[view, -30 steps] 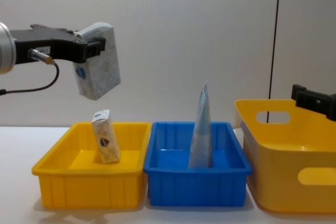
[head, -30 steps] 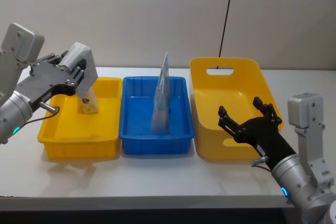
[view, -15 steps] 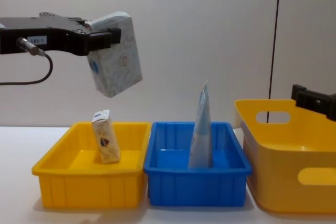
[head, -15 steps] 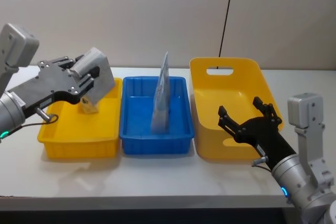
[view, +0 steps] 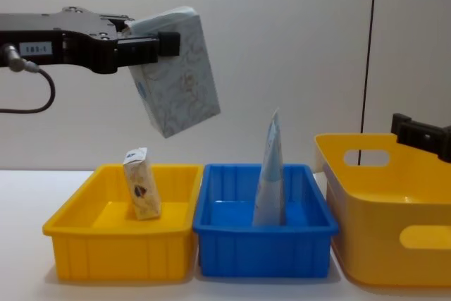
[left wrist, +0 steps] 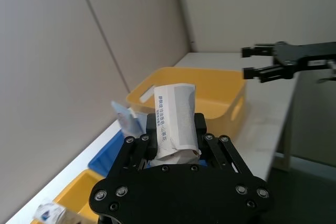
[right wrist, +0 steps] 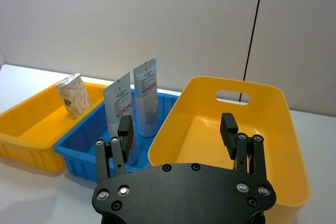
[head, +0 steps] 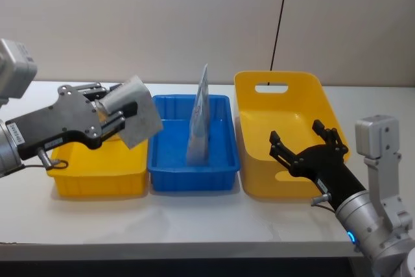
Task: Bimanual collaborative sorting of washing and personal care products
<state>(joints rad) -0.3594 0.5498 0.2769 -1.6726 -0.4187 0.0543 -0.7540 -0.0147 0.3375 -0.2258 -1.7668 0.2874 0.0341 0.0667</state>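
Gripping the large white rectangular soft pack with gold swirl pattern (view: pixel 176 79) at one end, the left gripper (view: pixel 156 44) has its fingers clamped on the pack's two faces. The free end hangs tilted downward. The pack is held in the air, high over the left rim of the blue rectangular plastic bin (view: pixel 261 252), touching nothing else. A tall tapered pale-blue pouch (view: pixel 270 174) stands upright inside that bin. To the bin's left, a small beige packet with blue-red mark (view: pixel 141 185) leans in the shallow yellow plastic bin (view: pixel 120 244). To the blue bin's right, the right gripper (head: pixel 299 135) waits with its fingers spread wide, at the near rim of the deep yellow plastic bin with a handle cut-out (head: pixel 285 81). Assessment: the step in hand appears to be carrying the pack rightward to the left side of the blue bin, to lower it there. Recommendation: hold height so the drooping end clears the bin's left rim. The pack is soft and held off-centre, so travel should be smooth to limit swing. The grip should not be loosened until the pack is over its container.
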